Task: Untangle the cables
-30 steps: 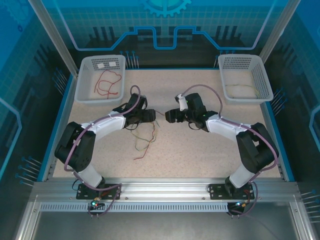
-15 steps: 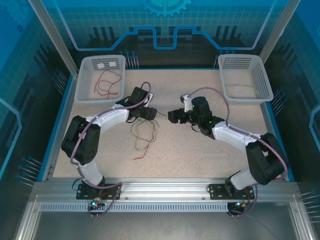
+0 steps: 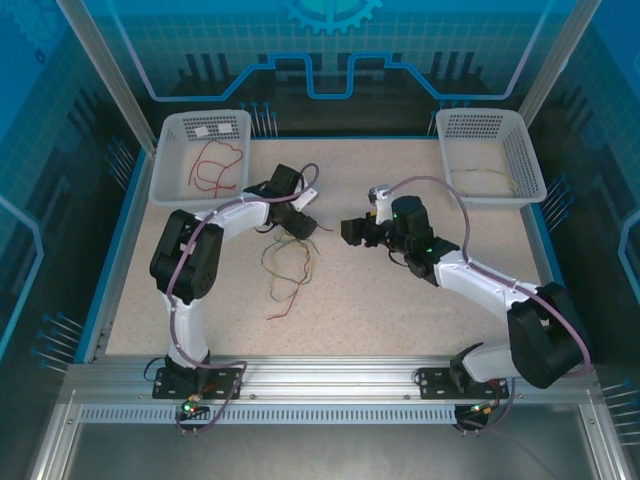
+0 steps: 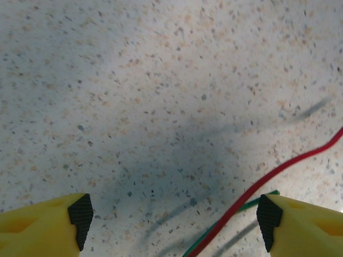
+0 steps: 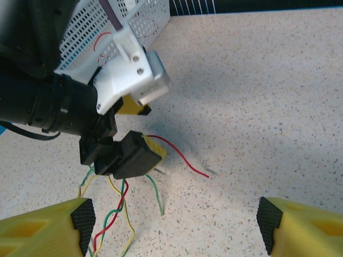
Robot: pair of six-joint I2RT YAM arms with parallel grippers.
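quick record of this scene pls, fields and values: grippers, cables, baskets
left gripper: jaws open, low over the table, red cable crossing between them
right gripper: jaws open, nothing between them, facing the left gripper
loose tangle: red, yellow and green cables, on the table by the left gripper
left basket: holds a separate red cable
right basket: holds a yellowish cable
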